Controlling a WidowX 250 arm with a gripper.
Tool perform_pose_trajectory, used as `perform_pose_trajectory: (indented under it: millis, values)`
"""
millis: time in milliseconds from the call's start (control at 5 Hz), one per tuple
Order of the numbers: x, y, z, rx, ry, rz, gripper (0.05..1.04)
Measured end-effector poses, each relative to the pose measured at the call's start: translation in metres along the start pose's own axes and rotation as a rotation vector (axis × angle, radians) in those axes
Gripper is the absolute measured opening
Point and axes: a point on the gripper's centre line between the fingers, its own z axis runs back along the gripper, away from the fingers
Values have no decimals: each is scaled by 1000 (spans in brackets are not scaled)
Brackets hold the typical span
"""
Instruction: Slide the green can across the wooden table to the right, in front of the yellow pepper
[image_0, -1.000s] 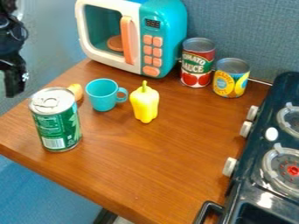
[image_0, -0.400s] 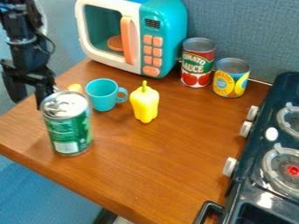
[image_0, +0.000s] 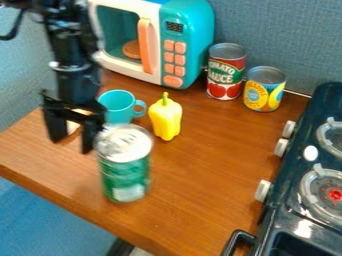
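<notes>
Since the green can (image_0: 124, 172) looks stiff, smooth and perhaps heavy, I'd grip it squarely around its middle — it stands upright on the wooden table (image_0: 200, 190). Just behind, my gripper (image_0: 73, 139) has its fingers spread, though I can't tell whether one touches the can; the teal cup (image_0: 117, 108) sits beyond.

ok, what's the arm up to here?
The black gripper is at the left of the table, fingers apart, right beside an upright green can. I can't tell if they touch. A teal cup and yellow pepper stand just behind, with a toy microwave at the back.
</notes>
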Motion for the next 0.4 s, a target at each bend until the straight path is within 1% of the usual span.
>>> perform_pose_trajectory:
  millis: [200,400]
  values:
    - [0,-30,5,-3,-40,-55,1001]
    - [4,-39,11,8,-40,-54,1000]
